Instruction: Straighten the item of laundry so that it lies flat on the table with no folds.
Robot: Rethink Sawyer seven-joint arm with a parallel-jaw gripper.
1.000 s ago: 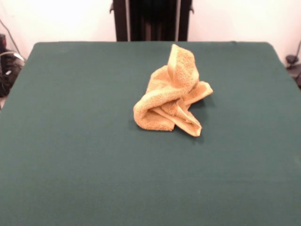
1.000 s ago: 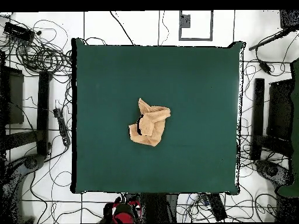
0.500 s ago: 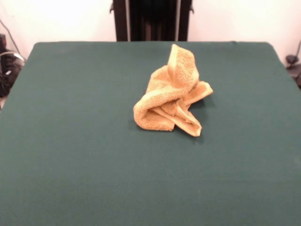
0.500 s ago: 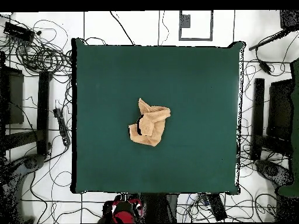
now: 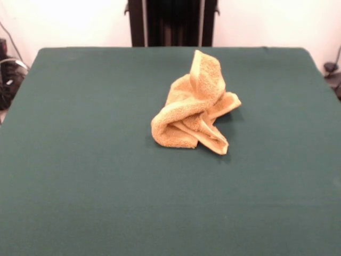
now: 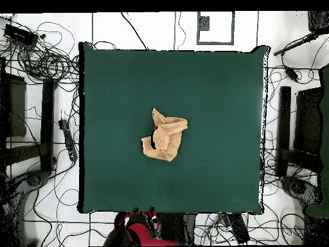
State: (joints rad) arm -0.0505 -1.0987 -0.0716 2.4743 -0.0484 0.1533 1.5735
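**Towel untouched, arm stirring at its base**

Nothing on the table point(image 5: 80, 160) has shifted over the last second; only the red arm point(image 6: 144, 230) at the bottom edge of the overhead view has changed, with more red showing there than a moment ago. I can't tell how the jaws stand: the front view shows no trace of them, and the overhead shows only a red and black mass.

I see the towel point(image 5: 194, 106) bunched near the middle of the table, slightly right of centre in the front view, with one flap standing upright at the far side and several layers rolled under at the near side.

My worries from here: a pinch on that tall flap would likely catch one layer and drag the whole heap along instead of opening it. A pinch lower down could take several layers at once and leave the folds locked in. Pressing too deep risks snagging the green cloth of the table itself.

Nothing stands in the way on the table. Cables point(image 6: 45, 61) and dark stands point(image 6: 283, 128) crowd the floor all round, well apart from the towel.
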